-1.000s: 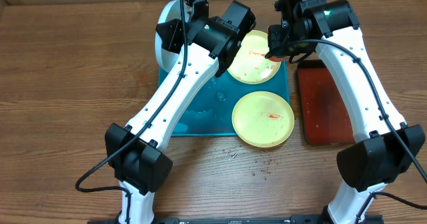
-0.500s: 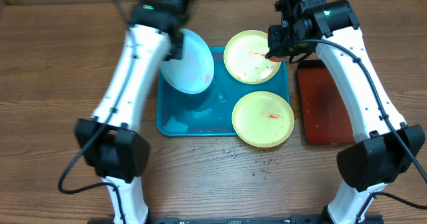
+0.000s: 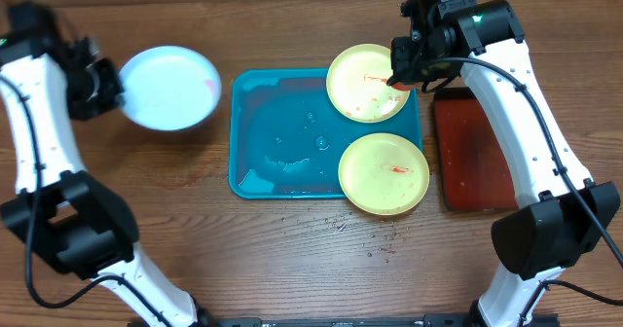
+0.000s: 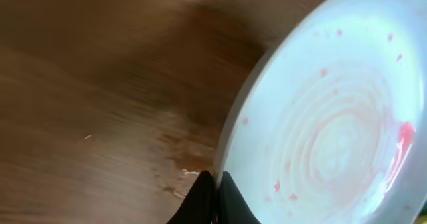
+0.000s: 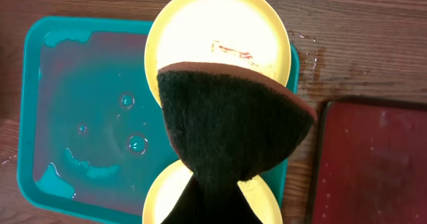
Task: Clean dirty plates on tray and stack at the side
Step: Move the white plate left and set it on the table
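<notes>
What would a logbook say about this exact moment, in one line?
left pincer: shut on pale plate, left of tray | right pincer: holding scrub pad at far yellow plate | near yellow plate: on tray, red smear

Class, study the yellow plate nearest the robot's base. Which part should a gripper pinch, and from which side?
Probably the near rim of the yellow plate, coming from the robot's side. It lies flat, so only its thin edge can be pinched, and that edge overhangs the tray rim, likely leaving room for a finger beneath.
</notes>
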`<move>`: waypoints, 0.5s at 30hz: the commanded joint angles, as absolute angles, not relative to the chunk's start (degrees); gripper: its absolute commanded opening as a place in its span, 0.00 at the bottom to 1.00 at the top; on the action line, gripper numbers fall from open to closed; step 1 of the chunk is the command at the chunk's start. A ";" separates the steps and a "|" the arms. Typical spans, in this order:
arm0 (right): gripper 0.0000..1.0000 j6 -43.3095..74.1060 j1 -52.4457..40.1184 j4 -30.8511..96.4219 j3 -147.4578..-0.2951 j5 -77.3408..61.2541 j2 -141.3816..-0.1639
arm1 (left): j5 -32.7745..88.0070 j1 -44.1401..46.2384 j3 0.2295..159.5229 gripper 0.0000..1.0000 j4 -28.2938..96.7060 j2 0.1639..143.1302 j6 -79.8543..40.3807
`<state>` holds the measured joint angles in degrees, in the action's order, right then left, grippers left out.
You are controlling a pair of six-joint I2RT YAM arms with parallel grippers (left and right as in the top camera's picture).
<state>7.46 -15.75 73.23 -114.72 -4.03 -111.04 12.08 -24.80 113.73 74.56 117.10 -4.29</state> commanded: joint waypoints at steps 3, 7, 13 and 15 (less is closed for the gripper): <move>0.04 7.73 -15.40 72.99 -115.52 -3.49 -108.55 | 15.11 -29.36 101.30 0.04 64.84 115.96 -8.03; 0.04 7.73 -15.40 72.53 -115.52 -3.49 -108.55 | 16.69 -29.19 91.92 0.04 55.07 115.96 -9.23; 0.04 7.73 -15.40 72.62 -115.50 -3.49 -108.55 | 12.99 -28.03 83.96 0.04 48.53 115.96 -12.08; 0.04 7.73 -15.40 72.64 -115.52 -3.51 -108.55 | 10.35 -28.05 82.19 0.04 47.31 115.96 -14.37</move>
<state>7.49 -15.75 73.03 -114.72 -4.01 -111.04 13.98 -28.47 85.34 48.99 117.12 -9.61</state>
